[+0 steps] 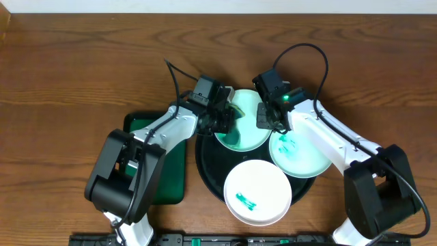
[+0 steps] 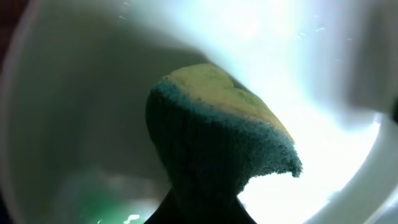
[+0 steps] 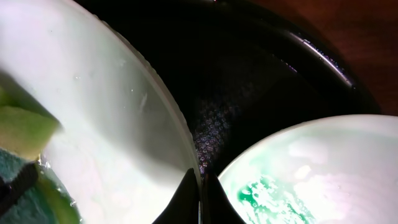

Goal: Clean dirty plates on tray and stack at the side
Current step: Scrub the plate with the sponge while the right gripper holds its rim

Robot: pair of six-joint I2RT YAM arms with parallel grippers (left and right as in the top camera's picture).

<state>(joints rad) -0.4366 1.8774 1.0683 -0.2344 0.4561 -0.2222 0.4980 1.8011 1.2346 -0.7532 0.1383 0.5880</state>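
The far plate [image 1: 251, 126] [image 2: 323, 74] [image 3: 106, 106] lies at the back of the round black tray [image 1: 208, 167] [image 3: 249, 74], with both sets of jaws on it. The left gripper [image 1: 222, 116] comes in over the tray's back-left rim, its jaws pinching a sponge [image 2: 217, 143] [image 3: 25, 130], yellow-green on one face and teal on the other, which is pressed against the plate's wet face. The right gripper [image 1: 268, 121] [image 3: 200, 199] has its jaws pressed together on this plate's rim, toward the tray's middle. A second plate [image 1: 300, 154] [image 3: 323, 168], smeared teal, sits on the tray's right side overhanging the rim. A third plate [image 1: 257, 191], with a small teal smear, overhangs the tray's near rim. Just left of the tray, a dark-green rectangular tray [image 1: 171, 171] lies on the wooden desk [image 1: 68, 68].
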